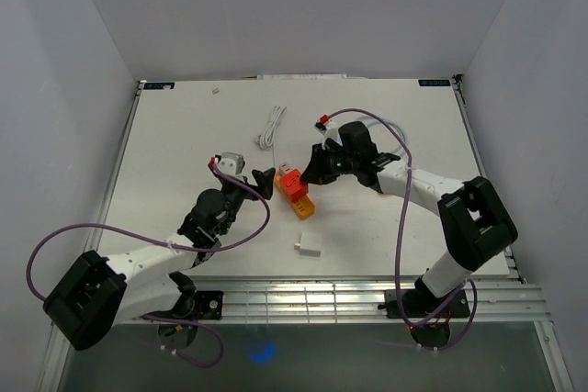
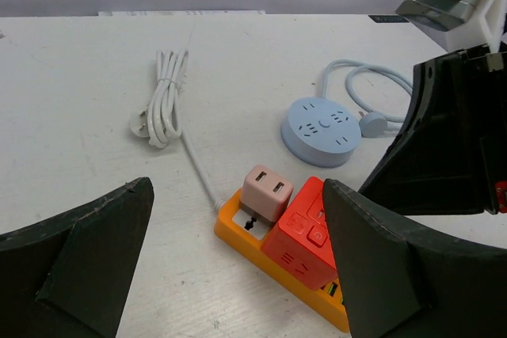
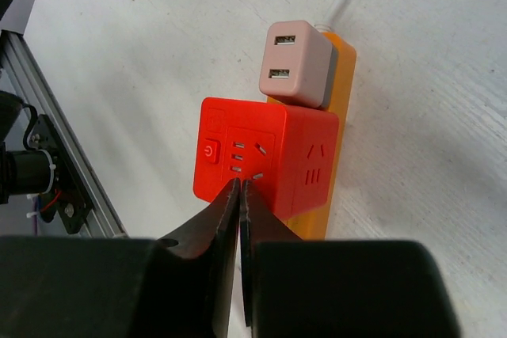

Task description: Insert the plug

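Right gripper (image 3: 239, 184): jaws shut, holding nothing, tips at the top face of the red cube plug (image 3: 265, 156), apparently touching it. Left gripper (image 1: 264, 179): jaws fully apart, empty, poised just beside the orange power strip (image 3: 342, 116) on the desk (image 1: 184, 135). The red cube plug stands upright on the strip, next to a pink adapter (image 3: 297, 61) seated there. Assessment: insertion appears largely done, with the plug in its socket. A final press home and withdrawal seem outstanding. Full seating cannot be confirmed.
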`<state>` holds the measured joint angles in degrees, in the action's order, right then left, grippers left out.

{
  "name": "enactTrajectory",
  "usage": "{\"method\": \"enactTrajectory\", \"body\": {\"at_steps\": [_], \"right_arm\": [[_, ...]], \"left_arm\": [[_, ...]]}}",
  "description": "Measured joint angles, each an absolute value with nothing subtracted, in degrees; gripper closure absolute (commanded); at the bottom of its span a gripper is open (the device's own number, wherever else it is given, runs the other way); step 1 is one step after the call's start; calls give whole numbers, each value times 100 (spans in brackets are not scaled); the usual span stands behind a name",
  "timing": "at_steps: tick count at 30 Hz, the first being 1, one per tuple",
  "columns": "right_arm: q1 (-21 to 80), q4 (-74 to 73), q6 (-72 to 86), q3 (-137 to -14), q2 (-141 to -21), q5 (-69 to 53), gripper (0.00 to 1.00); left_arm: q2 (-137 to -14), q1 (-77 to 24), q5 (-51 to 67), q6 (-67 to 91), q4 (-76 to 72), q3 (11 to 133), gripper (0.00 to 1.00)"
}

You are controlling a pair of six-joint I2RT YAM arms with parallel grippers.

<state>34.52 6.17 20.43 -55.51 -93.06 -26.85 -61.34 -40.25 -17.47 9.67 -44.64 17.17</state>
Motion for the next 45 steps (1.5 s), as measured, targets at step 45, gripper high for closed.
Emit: {"method": "enactTrajectory", "body": {"at_steps": [45], "right_arm": [[4215,187,1844,-7516,-10927,-1293,66]], "left_arm": [[-5863,-3994,-2598,2355,-2357,2425,2]]}}
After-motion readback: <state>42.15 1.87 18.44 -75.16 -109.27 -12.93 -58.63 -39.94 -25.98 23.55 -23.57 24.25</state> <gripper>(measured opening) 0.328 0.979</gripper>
